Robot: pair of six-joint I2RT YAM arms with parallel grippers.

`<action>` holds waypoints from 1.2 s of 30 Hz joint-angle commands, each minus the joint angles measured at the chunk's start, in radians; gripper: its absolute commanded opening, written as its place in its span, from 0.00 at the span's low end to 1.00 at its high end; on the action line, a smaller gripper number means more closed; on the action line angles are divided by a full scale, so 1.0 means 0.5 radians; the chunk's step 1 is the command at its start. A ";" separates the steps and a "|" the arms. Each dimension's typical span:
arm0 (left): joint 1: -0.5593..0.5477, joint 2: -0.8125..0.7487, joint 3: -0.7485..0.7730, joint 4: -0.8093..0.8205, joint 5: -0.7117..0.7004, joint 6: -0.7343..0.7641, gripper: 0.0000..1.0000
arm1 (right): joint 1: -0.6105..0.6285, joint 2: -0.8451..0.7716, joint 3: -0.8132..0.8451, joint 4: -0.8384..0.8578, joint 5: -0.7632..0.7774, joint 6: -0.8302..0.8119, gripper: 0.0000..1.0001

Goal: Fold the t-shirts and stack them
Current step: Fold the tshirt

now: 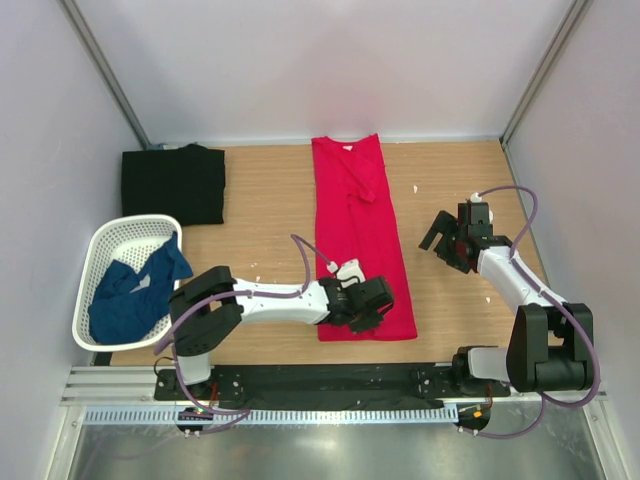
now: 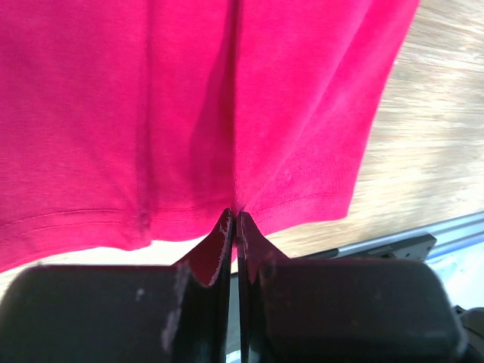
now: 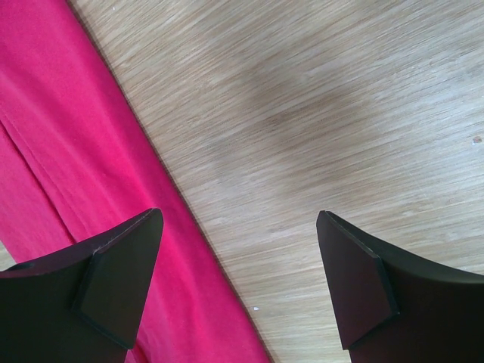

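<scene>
My left gripper [image 1: 372,305] sits low in the middle of the top view, on the bottom hem of the red shirt [image 1: 358,225]. In the left wrist view its jaws are pressed together, pinching a pucker of that hem right at the tips. The red shirt lies as a long strip from the top centre of the table [image 1: 270,210] down to that gripper, with one sleeve turned over its upper part. My right gripper [image 1: 445,243] hangs right of centre, jaws spread wide with nothing between them. Its wrist view shows bare wood below and the shirt's edge at the left. The black shirt [image 1: 173,183] lies folded at upper left. The blue shirt [image 1: 135,290] is bunched in the basket [image 1: 100,245] at left.
</scene>
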 commanded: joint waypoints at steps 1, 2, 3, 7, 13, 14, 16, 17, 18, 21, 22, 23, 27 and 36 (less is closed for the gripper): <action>-0.012 -0.115 -0.037 -0.092 -0.091 0.004 0.03 | 0.004 0.013 -0.016 0.068 -0.006 -0.005 0.89; -0.012 -0.124 -0.049 -0.098 -0.097 0.001 0.03 | 0.004 0.022 -0.016 0.068 -0.006 -0.005 0.89; -0.009 -0.130 -0.058 -0.108 -0.097 -0.005 0.03 | 0.004 0.025 -0.016 0.068 -0.006 -0.005 0.89; -0.012 -0.152 -0.092 -0.123 -0.106 -0.020 0.03 | 0.001 0.037 -0.019 0.077 -0.018 -0.002 0.89; -0.012 -0.127 -0.083 -0.135 -0.103 0.001 0.04 | 0.001 0.049 -0.022 0.077 -0.024 0.001 0.89; -0.009 -0.127 -0.083 -0.138 -0.103 -0.002 0.04 | 0.001 0.049 -0.022 0.080 -0.027 -0.002 0.89; -0.009 -0.140 -0.086 -0.141 -0.106 0.004 0.03 | 0.001 0.046 -0.016 0.077 -0.024 -0.005 0.89; -0.009 -0.146 -0.086 -0.144 -0.112 0.013 0.03 | 0.004 0.046 -0.016 0.074 -0.024 -0.005 0.89; -0.009 -0.164 -0.086 -0.145 -0.122 0.020 0.04 | 0.004 0.046 -0.019 0.077 -0.024 -0.005 0.89; -0.006 -0.186 -0.086 -0.166 -0.140 0.029 0.03 | 0.004 0.052 -0.022 0.080 -0.024 -0.005 0.89; -0.009 -0.189 -0.089 -0.172 -0.152 0.029 0.03 | 0.004 0.055 -0.022 0.077 -0.027 -0.005 0.89; -0.009 -0.192 -0.095 -0.175 -0.155 0.026 0.03 | 0.001 0.062 -0.022 0.077 -0.027 -0.005 0.89; -0.006 -0.192 -0.095 -0.190 -0.155 0.023 0.03 | 0.004 0.065 -0.022 0.077 -0.031 -0.002 0.89; -0.003 -0.186 -0.101 -0.243 -0.165 0.017 0.04 | 0.001 0.095 -0.032 0.092 -0.024 -0.005 0.89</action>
